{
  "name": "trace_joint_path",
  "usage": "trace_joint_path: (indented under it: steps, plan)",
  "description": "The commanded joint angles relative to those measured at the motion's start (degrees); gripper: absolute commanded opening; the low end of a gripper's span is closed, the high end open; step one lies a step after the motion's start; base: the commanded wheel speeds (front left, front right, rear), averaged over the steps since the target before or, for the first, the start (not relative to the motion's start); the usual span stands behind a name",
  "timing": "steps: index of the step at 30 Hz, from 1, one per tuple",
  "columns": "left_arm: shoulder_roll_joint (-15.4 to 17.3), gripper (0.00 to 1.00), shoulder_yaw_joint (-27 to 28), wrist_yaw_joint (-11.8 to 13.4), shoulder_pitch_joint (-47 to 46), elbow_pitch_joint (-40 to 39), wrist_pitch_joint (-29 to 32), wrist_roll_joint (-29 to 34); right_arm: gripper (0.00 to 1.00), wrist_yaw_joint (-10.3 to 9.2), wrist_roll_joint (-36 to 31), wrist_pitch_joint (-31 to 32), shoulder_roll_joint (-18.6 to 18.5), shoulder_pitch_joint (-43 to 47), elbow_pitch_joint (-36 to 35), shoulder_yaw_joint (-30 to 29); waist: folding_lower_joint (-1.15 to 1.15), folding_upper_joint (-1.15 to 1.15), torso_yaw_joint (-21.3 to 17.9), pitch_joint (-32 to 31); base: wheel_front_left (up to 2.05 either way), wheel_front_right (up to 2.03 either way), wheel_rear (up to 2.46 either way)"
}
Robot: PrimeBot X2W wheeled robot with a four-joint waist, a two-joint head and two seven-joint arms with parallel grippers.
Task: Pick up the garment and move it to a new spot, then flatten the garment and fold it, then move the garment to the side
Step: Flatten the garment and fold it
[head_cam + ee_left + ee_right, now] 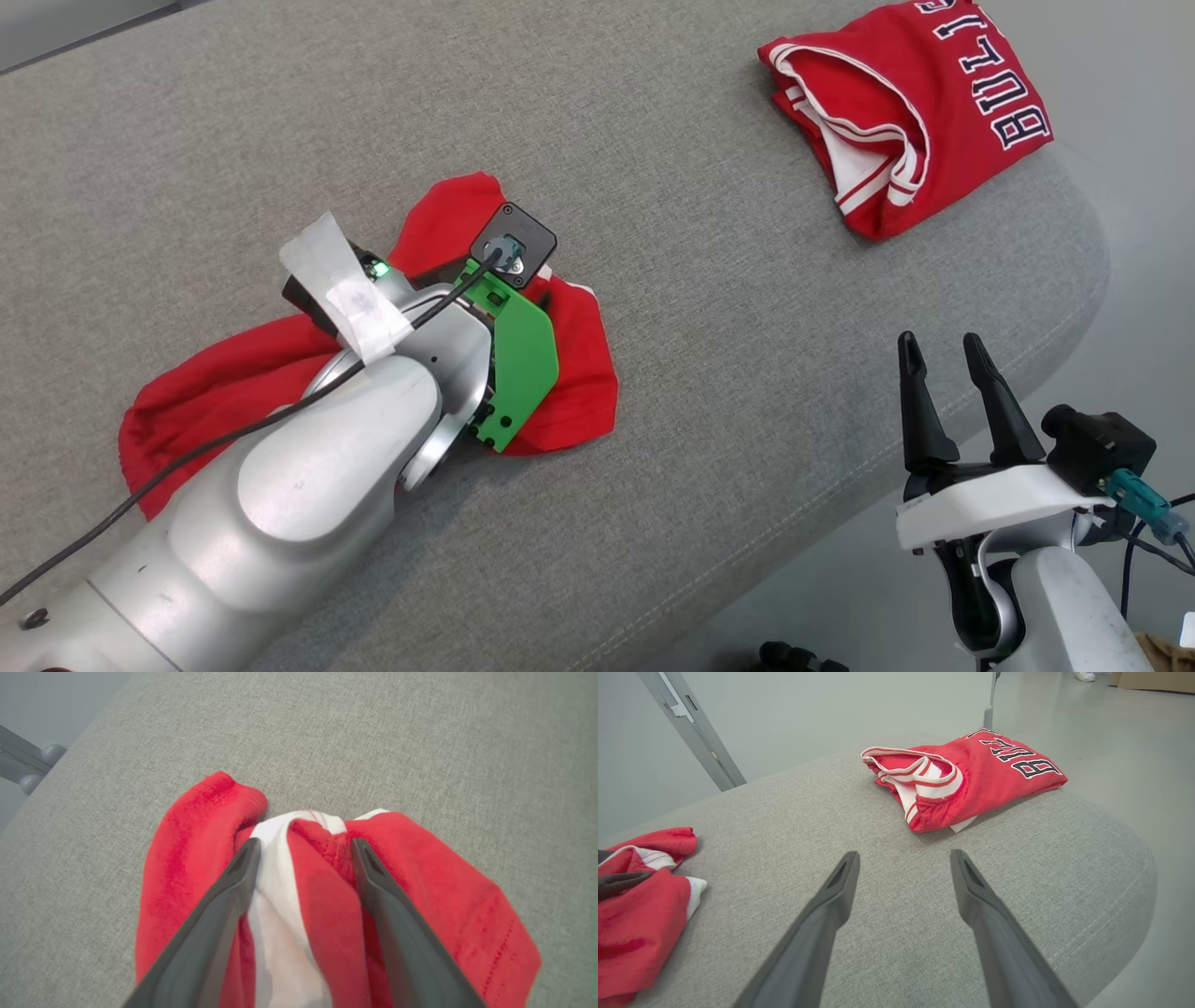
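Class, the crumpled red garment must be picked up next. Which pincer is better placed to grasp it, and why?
Left. The left pincer is open astride a fold of the crumpled garment. The right pincer hangs open over the cushion, apart from it.

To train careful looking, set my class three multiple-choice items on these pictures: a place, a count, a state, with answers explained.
1. Where does the lettered jersey lie? A on the floor; B near the rounded corner of the grey cushion; C under a gripper.
2. How many red garments lie on the cushion? A one; B two; C three.
3. The right gripper is: A shut on cloth; B shut on a cable; C open and empty.
Answers: B, it sits by the curved edge. B, the jersey plus the crumpled garment under the left gripper. C, its fingers stand apart, nothing between.
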Motion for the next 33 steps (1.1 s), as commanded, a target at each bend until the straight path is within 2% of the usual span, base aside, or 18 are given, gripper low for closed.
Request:
trace_joint_path:
  steps: [1,2,3,4,5,11,15,18,19,20,21,22,23,27,33]
  plan:
    - [0.7,1.0,-0.28,-0.26,-0.98,0.31,0.63,-0.1,1.0,-0.02,-0.48,-0.14,-0.12,0.37,0.06,-0.03,0.0,0.0,0.28,-0.18,0.0,0.0,0.0]
    - [0.8,0.88,-0.4,-0.41,-1.04,0.4,0.87,-0.12,1.0,-0.02,-0.49,-0.14,-0.12,0.3,0.05,0.03,0.0,0.0,0.36,-0.25,0.0,0.0,0.0]
    - [0.67,0.41,-0.35,-0.5,-0.94,0.43,1.13,-0.43,1.0,-0.02,-0.56,-0.14,-0.12,0.27,0.04,0.06,0.0,0.0,0.44,-0.32,0.0,0.0,0.0]
    - [0.51,0.12,-0.31,-0.53,-0.88,0.43,1.2,-0.62,1.0,-0.02,-0.67,-0.14,-0.13,0.29,0.01,0.08,0.0,0.0,0.52,-0.39,0.0,0.0,0.0]
    - [0.28,0.0,-0.18,-0.52,-1.01,0.33,0.85,-0.84,1.0,-0.02,-0.73,-0.14,-0.12,0.3,-0.03,0.11,0.0,0.0,0.56,-0.4,0.0,0.0,0.0]
    - [-2.37,0.0,2.94,2.38,-1.06,-0.41,-4.15,-2.03,1.0,-0.02,-0.96,-0.14,-0.12,0.13,-0.17,0.13,0.0,0.0,0.69,-0.2,0.0,0.0,0.0]
    - [-5.3,0.0,5.99,5.4,1.24,-0.21,-9.73,-3.46,1.0,-0.02,-0.94,-0.14,-0.13,0.01,-0.17,-0.21,0.0,0.0,0.66,-0.02,0.0,0.0,0.0]
    - [-7.26,0.0,5.35,5.89,3.78,0.29,-11.69,-4.06,1.0,-0.02,-0.97,-0.14,-0.12,0.26,-0.25,-0.63,0.0,0.0,0.84,0.17,0.0,0.0,0.0]
    - [-7.78,0.11,4.47,5.34,4.59,0.42,-12.09,-3.92,1.0,-0.02,-0.98,-0.14,-0.12,0.41,-0.26,-0.75,0.0,0.0,0.95,0.29,0.0,0.0,0.0]
    - [-8.29,0.37,3.55,4.96,5.35,0.64,-12.22,-3.69,1.0,-0.02,-0.96,-0.14,-0.12,0.48,-0.23,-0.79,0.0,0.0,1.09,0.5,0.0,0.0,0.0]
    - [-8.78,0.47,2.68,4.65,6.13,0.92,-12.54,-3.46,1.0,-0.02,-0.93,-0.14,-0.11,0.43,-0.21,-0.78,0.0,0.0,1.19,0.64,0.0,0.0,0.0]
    - [-9.26,0.89,1.93,4.41,6.86,1.27,-12.81,-3.33,1.0,-0.02,-0.9,-0.14,-0.11,0.35,-0.21,-0.8,0.0,0.0,1.31,0.79,0.0,0.0,0.0]
    - [-9.72,1.0,1.04,4.26,7.44,1.77,-12.93,-2.99,1.0,-0.02,-0.87,-0.14,-0.12,0.19,-0.2,-0.84,0.0,0.0,1.45,0.95,0.0,0.0,0.0]
    - [-11.17,1.0,-0.92,3.92,8.41,3.21,-13.96,-2.07,1.0,-0.02,-0.97,-0.14,-0.13,-0.47,-0.15,-0.79,0.0,0.0,2.06,1.44,0.0,0.0,0.0]
    - [-11.99,1.0,-0.84,4.33,6.99,3.31,-16.17,-1.45,1.0,-0.02,-1.46,-0.14,-0.12,-0.64,-0.18,-1.21,0.0,0.0,3.0,1.41,0.0,0.0,0.0]
